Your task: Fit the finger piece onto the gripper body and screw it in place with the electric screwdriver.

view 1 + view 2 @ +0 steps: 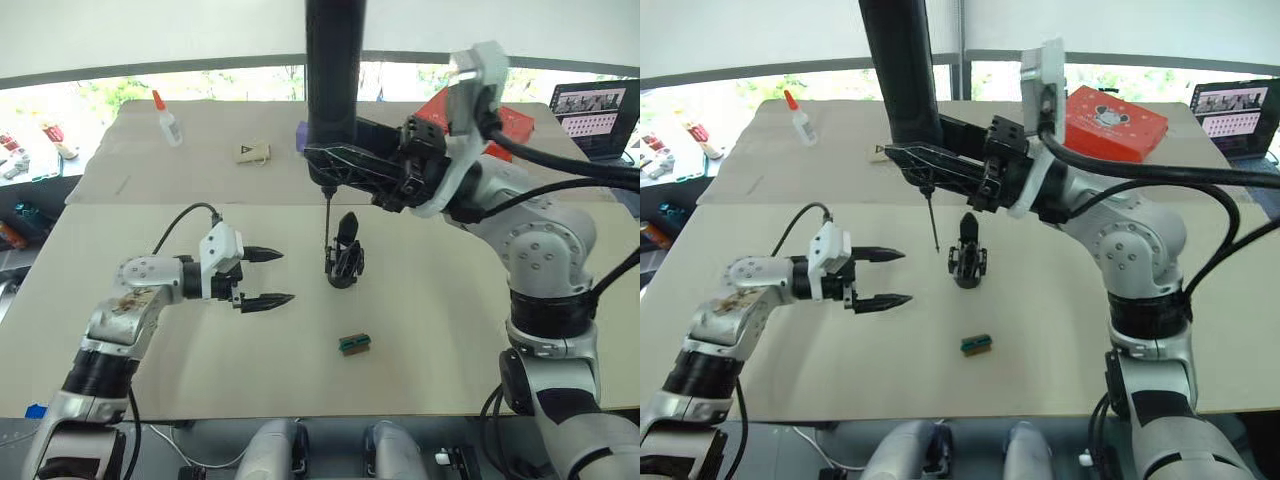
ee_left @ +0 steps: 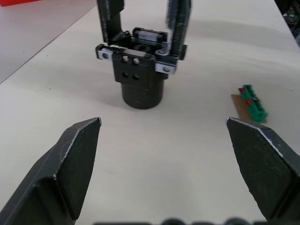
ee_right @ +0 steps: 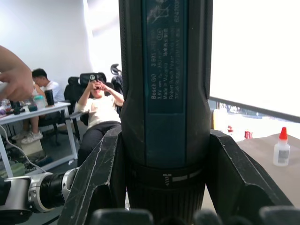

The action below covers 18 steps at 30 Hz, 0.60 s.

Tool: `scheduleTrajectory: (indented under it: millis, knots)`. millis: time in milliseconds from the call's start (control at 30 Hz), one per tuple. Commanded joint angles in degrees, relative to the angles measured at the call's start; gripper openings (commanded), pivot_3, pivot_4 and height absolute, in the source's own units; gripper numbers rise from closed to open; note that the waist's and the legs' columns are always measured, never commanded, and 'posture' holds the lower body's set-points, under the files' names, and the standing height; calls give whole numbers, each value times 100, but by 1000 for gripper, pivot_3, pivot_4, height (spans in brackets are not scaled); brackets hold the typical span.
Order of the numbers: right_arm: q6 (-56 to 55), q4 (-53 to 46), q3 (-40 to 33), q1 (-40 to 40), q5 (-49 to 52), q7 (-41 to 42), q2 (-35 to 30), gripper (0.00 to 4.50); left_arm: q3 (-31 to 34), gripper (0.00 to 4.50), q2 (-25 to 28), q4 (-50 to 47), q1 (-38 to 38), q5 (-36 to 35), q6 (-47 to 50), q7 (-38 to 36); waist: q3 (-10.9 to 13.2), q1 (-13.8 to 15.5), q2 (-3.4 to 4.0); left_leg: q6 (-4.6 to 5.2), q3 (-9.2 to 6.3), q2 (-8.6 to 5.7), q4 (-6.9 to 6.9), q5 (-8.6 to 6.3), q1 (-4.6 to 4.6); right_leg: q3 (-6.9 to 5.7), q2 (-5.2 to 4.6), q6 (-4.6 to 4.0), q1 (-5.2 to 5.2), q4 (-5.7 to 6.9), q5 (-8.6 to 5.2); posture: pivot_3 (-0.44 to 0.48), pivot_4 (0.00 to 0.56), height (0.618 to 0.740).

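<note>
Head cam: your right gripper (image 1: 345, 170) clamps the electric screwdriver (image 1: 333, 80) upright, bit just beside the gripper body (image 1: 345, 262) at table (image 1: 200, 360) centre; left gripper (image 1: 268, 278) hovers nearby — wide open, empty. Left wrist cam: gripper body stands upright btwn the spread fingers (image 2: 75, 154); green block (image 2: 251, 103) sits near it.

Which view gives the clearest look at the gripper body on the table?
The left wrist view: the gripper body stands upright close to the camera, with its round base, screws and both fingers visible between the open left gripper. The two eye views show it small, beside the electric screwdriver bit. The right wrist view looks at the screwdriver's barrel.
</note>
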Motion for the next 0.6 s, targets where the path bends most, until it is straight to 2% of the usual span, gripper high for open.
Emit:
scheduleTrajectory:
  millis: [33,333,600]
  knots:
    - [-426,166,-40,-246,-344,373,72,1921,-136,4500,-187,427,-393,176,-338,-140,1,1,-2,0,0,-1,2,0,-5,-2,0,0,-2,0,0,0,150,740]
    - [-736,850,57,-475,-1068,914,283,1921,-357,4500,-724,1663,-1161,574,-938,-316,2,-84,-3,0,0,0,6,1,-15,-6,1,0,-12,3,0,0,150,740]
    - [-954,1225,54,-458,-1501,1222,421,1921,-446,4500,-1023,2265,-1483,833,-1282,-432,2,-126,-4,0,-1,0,4,1,-17,-8,1,0,-15,3,0,0,150,740]
